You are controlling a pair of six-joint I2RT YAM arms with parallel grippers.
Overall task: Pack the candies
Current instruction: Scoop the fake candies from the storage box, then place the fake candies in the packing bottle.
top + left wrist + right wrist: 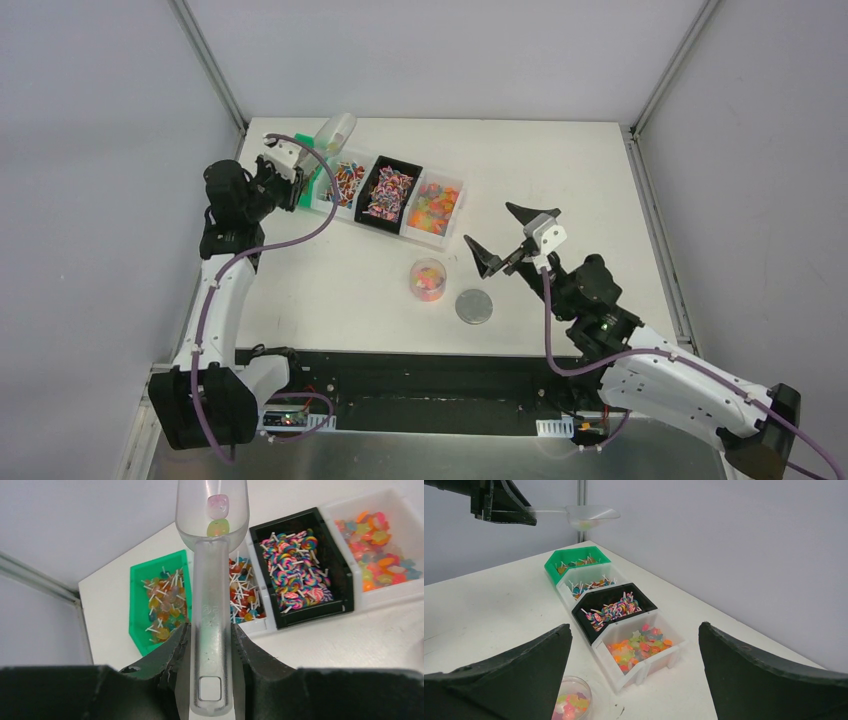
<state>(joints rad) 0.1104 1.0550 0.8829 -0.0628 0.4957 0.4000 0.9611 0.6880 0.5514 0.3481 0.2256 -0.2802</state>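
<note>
Left claw (210, 639) clenches the scoop (211, 580) (2 candies (218, 516) aboard); keep it level until over the near cup (428, 280); right claw (492, 228) hangs released.

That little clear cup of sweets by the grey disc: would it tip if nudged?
It would probably slide rather than tip: the cup looks low and wide, flat on the table. It is likely light: thin clear plastic, partly filled with small candies. Its top is open, so a hard knock might spill some.
</note>
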